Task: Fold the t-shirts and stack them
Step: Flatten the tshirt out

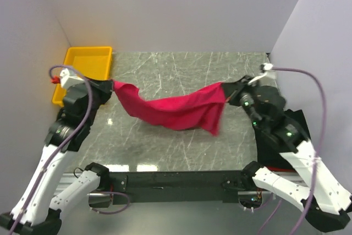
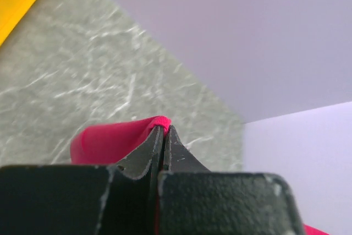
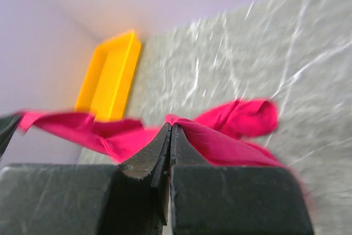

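Note:
The crimson-pink t-shirt point(image 1: 176, 111) hangs stretched between my two grippers above the middle of the table, sagging in the centre with a loose end drooping at its right. My left gripper point(image 1: 113, 85) is shut on the shirt's left end, and the pink cloth point(image 2: 110, 141) shows pinched at its tips point(image 2: 164, 129). My right gripper point(image 1: 226, 91) is shut on the shirt's right end; the cloth point(image 3: 231, 136) is pinched at its tips point(image 3: 171, 126). A black t-shirt point(image 1: 275, 152) lies at the table's right edge, mostly hidden under my right arm.
A yellow plastic tray point(image 1: 88, 61) stands at the back left corner, also seen in the right wrist view point(image 3: 110, 75). The grey marble table point(image 1: 181, 70) is walled on the left, back and right by pale walls.

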